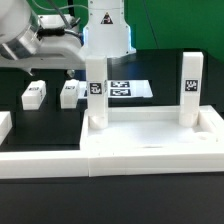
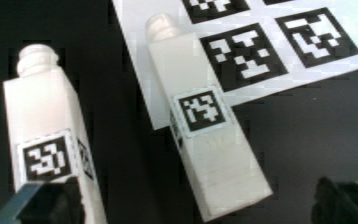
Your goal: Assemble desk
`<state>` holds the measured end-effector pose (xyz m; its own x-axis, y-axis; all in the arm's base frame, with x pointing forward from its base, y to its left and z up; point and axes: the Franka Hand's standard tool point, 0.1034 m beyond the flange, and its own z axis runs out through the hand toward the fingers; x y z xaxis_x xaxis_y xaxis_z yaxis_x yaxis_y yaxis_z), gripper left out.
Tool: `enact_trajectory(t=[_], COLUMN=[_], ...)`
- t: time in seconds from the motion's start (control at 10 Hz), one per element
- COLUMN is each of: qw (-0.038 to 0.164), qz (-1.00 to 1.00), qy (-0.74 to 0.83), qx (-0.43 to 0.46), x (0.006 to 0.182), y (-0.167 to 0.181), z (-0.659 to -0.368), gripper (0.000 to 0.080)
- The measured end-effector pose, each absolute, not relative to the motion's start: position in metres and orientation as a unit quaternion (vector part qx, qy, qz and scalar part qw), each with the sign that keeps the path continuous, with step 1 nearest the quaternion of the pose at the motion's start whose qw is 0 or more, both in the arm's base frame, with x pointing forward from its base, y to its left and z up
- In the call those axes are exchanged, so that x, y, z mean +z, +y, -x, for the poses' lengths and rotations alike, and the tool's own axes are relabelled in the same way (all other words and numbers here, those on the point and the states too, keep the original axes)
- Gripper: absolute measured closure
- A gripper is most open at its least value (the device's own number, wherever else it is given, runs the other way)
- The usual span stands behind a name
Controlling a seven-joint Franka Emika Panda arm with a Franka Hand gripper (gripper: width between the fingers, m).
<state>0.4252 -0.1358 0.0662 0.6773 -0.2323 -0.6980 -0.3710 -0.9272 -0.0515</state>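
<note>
The jaws stand released and wide apart. In my wrist view the two dark fingertips (image 2: 43, 205) sit at opposite sides, and the gripper (image 2: 197, 200) clasps nothing. In the gap between the jaws lies the middle leg (image 2: 208, 130), flat on the black table (image 2: 114, 60) with its tag face up. Its far end reaches the edge of the marker board (image 2: 265, 40). The side leg (image 2: 43, 130) lies beside it, not touching it, and lines up with one finger rather than with the gap. In the exterior view the desk top (image 1: 150, 128) rests well away from the jaws, nearer that camera. Two legs stand upright in its corner sockets. The near upright leg (image 1: 97, 100) stands on the gripper's side of the top. The far upright leg (image 1: 190, 85) stands at the other corner along the same edge.
</note>
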Motion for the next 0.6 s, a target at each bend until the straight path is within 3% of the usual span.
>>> enact_trajectory(t=[0.6], qw=[0.096], qz=[0.897], qy=[0.181], qx=[0.391], x=[0.036], y=[-0.122], z=[-0.395], gripper=[0.0150])
